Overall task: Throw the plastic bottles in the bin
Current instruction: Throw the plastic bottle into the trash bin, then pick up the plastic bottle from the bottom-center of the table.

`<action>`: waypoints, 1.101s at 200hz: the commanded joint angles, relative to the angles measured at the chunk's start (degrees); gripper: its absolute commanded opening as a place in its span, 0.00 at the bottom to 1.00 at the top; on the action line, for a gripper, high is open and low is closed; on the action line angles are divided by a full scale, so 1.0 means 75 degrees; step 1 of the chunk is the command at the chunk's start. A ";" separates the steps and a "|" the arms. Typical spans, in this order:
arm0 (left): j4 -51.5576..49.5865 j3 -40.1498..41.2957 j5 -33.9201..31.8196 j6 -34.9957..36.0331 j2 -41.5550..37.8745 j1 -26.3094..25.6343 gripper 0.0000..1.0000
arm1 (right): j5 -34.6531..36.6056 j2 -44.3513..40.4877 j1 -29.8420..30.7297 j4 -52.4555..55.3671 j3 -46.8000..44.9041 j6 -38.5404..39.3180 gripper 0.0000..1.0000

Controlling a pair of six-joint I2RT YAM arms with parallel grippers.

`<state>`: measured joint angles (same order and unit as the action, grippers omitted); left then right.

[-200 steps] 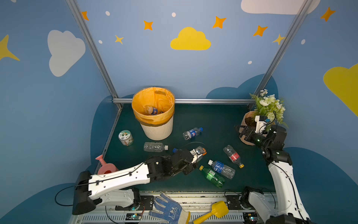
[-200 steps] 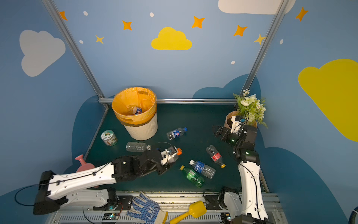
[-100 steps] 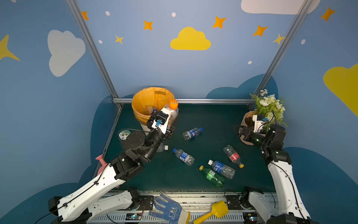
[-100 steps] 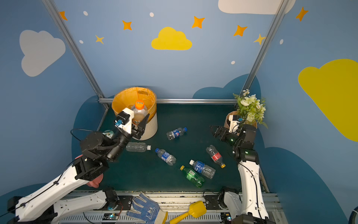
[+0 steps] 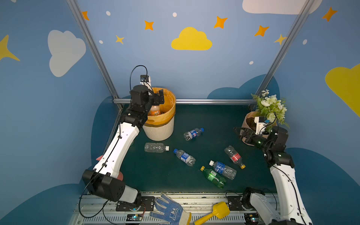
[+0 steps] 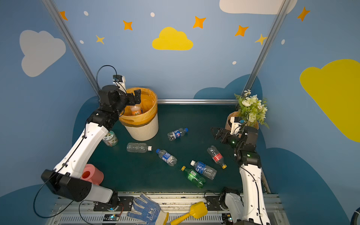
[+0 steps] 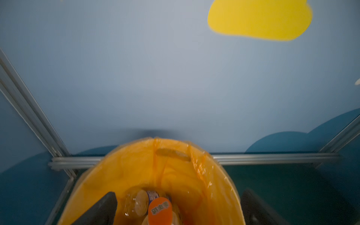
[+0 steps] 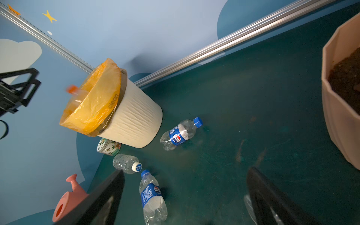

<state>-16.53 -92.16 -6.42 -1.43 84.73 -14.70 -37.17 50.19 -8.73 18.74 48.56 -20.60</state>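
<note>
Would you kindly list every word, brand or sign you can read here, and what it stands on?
"clean": orange bag lining the bin.
Pepsi globe logo: blue-label bottle.
Chinese characters, too blurred to read: orange-capped bottle, jar lid.
Red-label bottle and glove print: too small to read.

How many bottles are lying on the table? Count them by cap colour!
Blue-capped bottles: 2
White-capped bottles: 2
Yellow-capped bottles: 2
Total: 6

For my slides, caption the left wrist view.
Open left gripper above the bin, an orange-capped bottle and a clear bottle below it.
</note>
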 commanded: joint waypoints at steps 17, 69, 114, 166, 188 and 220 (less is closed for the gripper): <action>0.0453 0.0603 0.0426 -0.0610 -0.1114 -0.0288 1.00 | 0.0490 -0.0241 0.0065 0.0624 0.0404 0.0416 0.95; 0.0787 0.0903 -0.0832 0.0917 -0.2631 -0.2073 1.00 | 0.0792 -0.0087 0.0171 0.0857 0.0404 0.0330 0.95; 0.0625 0.2339 -0.1166 0.0431 -0.3890 -0.2854 1.00 | 0.1348 -0.0115 0.0507 0.1479 0.0431 0.0505 0.95; 0.0264 0.3340 -0.1465 0.1423 -0.3970 -0.4828 1.00 | 0.1499 0.0171 0.0508 0.1434 0.0581 0.0465 0.95; 0.0224 0.3511 -0.1537 0.2030 -0.3482 -0.5913 1.00 | 0.1646 0.0224 0.0474 0.1415 0.0572 0.0439 0.95; -0.0078 0.3417 -0.1294 0.2610 -0.2457 -0.6873 1.00 | 0.1861 0.0178 0.0305 0.1415 0.0455 0.0400 0.95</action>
<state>-14.70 -65.89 -16.97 12.80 62.33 -62.70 -25.04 51.83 -5.39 28.75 51.44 -17.65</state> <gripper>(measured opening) 0.999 0.955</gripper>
